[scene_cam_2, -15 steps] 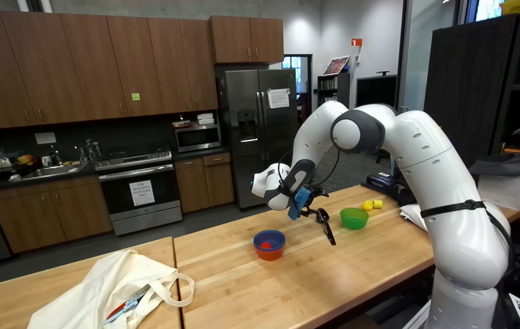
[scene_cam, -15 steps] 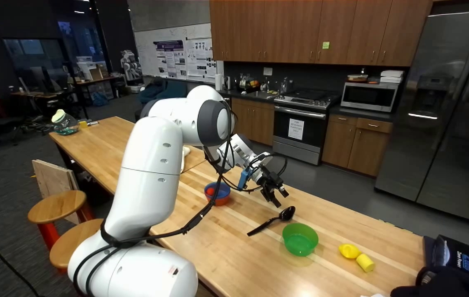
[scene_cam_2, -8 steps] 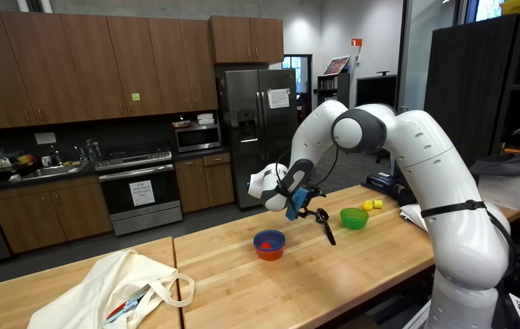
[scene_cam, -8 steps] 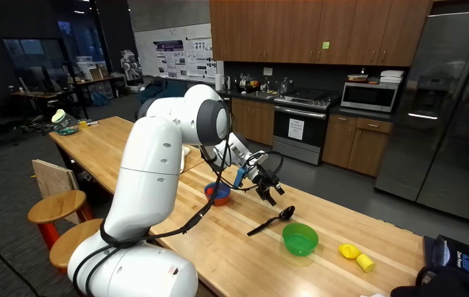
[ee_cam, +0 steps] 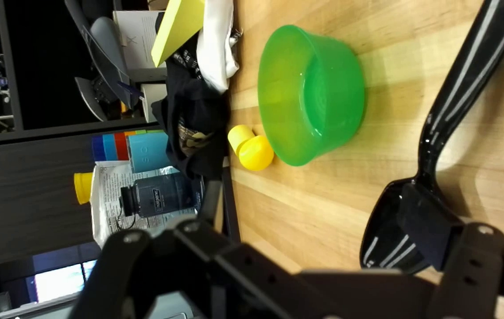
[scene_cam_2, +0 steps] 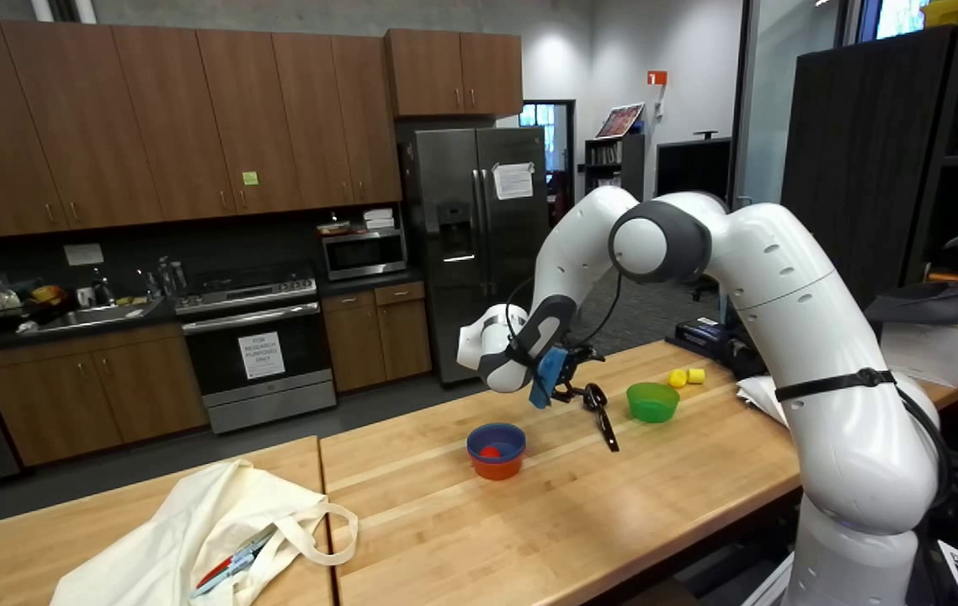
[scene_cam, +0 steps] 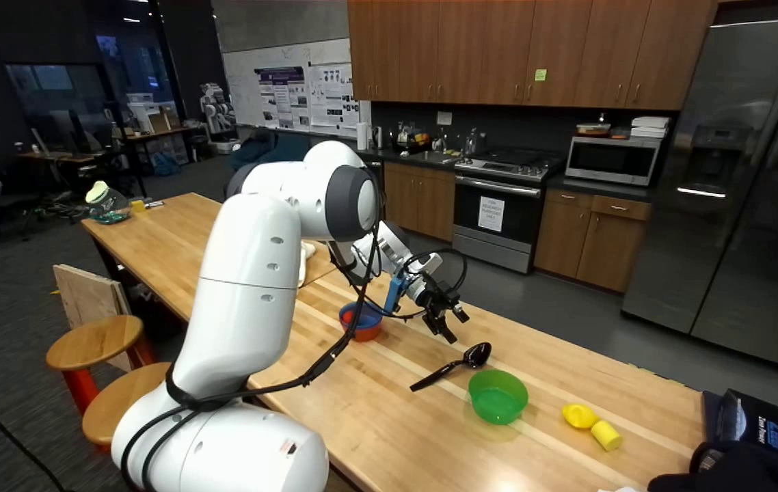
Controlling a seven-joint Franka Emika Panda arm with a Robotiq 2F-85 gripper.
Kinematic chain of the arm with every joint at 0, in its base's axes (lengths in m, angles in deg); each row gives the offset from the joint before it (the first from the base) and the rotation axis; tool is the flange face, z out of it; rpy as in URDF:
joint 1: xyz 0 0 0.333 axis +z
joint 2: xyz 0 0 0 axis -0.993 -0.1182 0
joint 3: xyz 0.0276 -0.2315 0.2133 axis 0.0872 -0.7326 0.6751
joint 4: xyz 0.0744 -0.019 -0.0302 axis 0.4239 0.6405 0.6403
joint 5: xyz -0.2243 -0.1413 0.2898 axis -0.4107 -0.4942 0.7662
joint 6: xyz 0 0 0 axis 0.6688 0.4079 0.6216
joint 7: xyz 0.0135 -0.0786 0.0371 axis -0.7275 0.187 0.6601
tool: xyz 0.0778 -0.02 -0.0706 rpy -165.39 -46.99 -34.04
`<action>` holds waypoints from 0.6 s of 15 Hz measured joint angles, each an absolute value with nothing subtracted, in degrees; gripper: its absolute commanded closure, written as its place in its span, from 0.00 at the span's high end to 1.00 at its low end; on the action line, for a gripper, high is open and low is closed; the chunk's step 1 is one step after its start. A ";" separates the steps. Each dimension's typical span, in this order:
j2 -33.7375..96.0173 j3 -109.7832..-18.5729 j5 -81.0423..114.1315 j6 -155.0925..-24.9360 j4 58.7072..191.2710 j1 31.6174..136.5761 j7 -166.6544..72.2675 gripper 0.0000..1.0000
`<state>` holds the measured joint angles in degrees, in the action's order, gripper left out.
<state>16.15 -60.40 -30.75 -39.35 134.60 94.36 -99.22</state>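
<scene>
In an exterior view, the black serving spoon (scene_cam: pixel 475 355) lies on the wooden table (scene_cam: pixel 403 424), long axis running from 2 to 8 o'clock, scoop toward 2, handle toward 8. At its 12 o'clock the gripper (scene_cam: pixel 455 325) hangs apart, jaws wide, grasping nothing; a green bowl (scene_cam: pixel 498 399) sits near at 4 o'clock.

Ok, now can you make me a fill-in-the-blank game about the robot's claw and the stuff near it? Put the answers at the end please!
The gripper is not shut but ____.
The part of the spoon farthest from the gripper is its ____.
The bowl closest to the spoon is ____ in colour.
The cylinder and the roundish thing beside it are both ____ in colour.

Missing words: open; handle; green; yellow.
</scene>
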 measured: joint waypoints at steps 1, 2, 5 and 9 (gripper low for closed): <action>16.09 -60.29 -30.87 -39.36 134.72 94.36 -99.21 1.00; 16.03 -60.16 -30.97 -39.40 134.89 94.36 -99.21 1.00; 15.51 -59.79 -31.06 -39.42 135.22 94.37 -99.14 1.00; 14.22 -59.67 -31.19 -39.42 135.22 94.38 -99.08 1.00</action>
